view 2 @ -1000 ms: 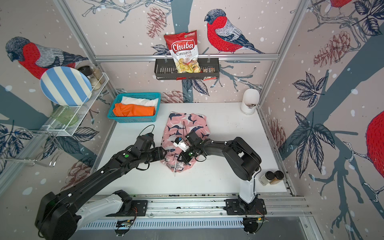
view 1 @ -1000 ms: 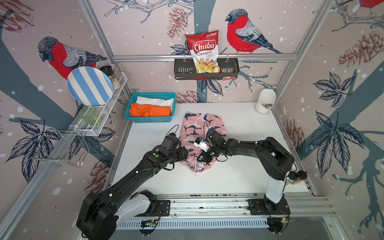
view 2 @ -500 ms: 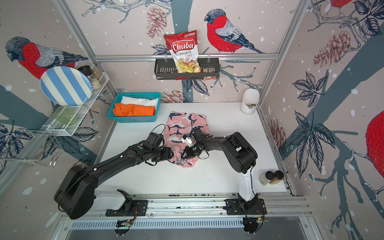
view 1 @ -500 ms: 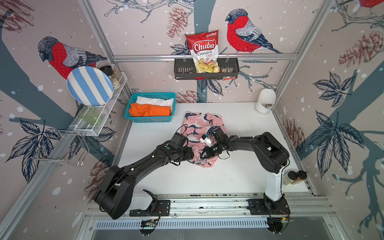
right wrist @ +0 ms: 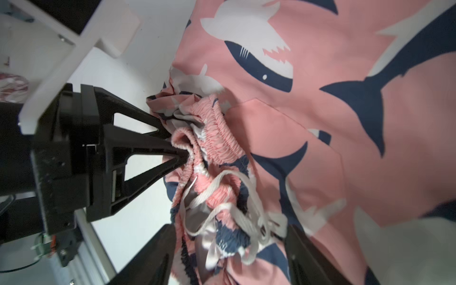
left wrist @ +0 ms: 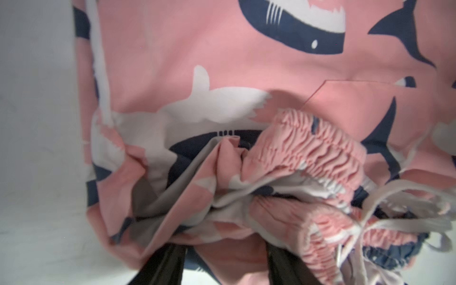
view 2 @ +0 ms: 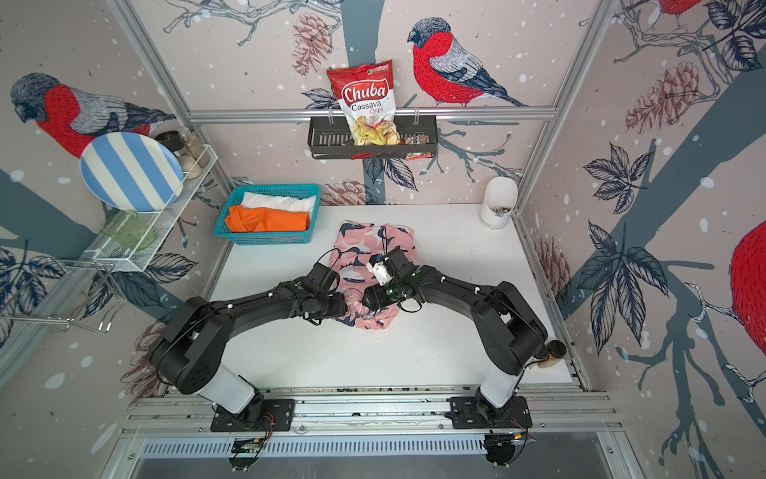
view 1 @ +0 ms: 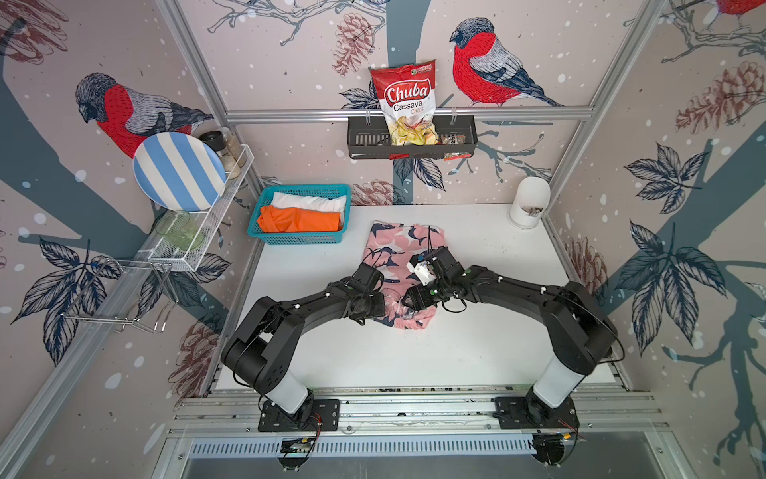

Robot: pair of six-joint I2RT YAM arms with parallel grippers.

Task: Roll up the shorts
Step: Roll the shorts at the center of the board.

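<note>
Pink shark-print shorts lie on the white table, robot-side end bunched up. Left gripper pinches the gathered waistband; right gripper gapes wide astride the drawstring, holding nothing. Orange shorts and white shorts sit in the teal basket.

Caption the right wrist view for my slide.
Close-up: left claw at the bunched waistband of pink shark-print shorts; right claw open around the white drawstring.
</note>
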